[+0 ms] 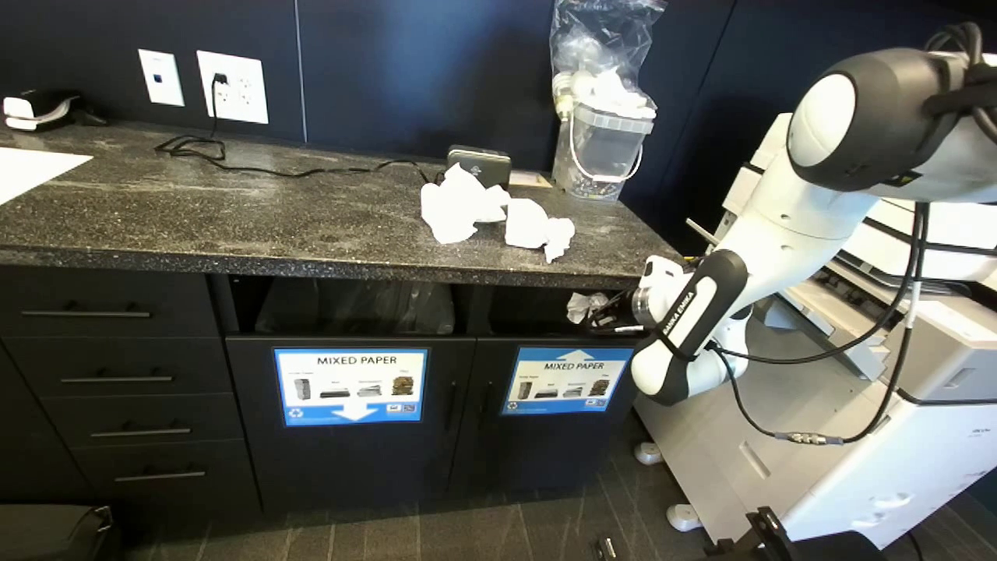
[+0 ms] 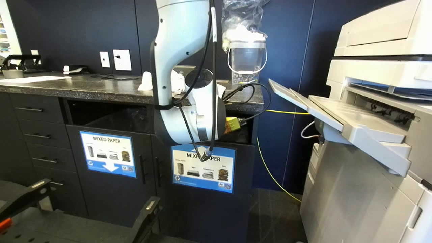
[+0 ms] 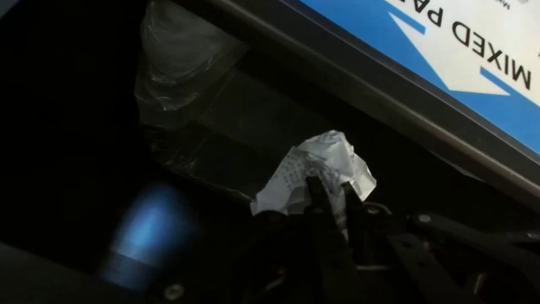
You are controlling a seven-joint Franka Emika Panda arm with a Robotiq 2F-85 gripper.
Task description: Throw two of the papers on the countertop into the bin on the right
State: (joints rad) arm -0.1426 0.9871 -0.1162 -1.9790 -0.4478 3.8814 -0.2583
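White crumpled papers (image 1: pixel 452 209) lie on the dark speckled countertop (image 1: pixel 273 222), with more wads (image 1: pixel 528 224) just right of them. In an exterior view the arm partly hides the papers (image 2: pixel 146 82). My gripper (image 3: pixel 330 183) is shut on another crumpled paper (image 3: pixel 333 154), with print on it, pinched between the fingertips. Gripper and paper are inside the slot opening of the right-hand bin (image 1: pixel 537 448), below the countertop's edge; this paper (image 1: pixel 584 307) also shows there in an exterior view. The bin's blue-and-white sign (image 2: pixel 203 168) reads "MIXED PAPER".
A left compartment (image 1: pixel 350 382) has a similar sign. A clear bucket (image 1: pixel 600 152) with a plastic bag (image 1: pixel 600 39) and a small dark device (image 1: pixel 483 162) stand at the back of the countertop. A large printer (image 1: pixel 826 389) stands right of the arm. A clear liner (image 3: pixel 181 55) hangs inside the bin.
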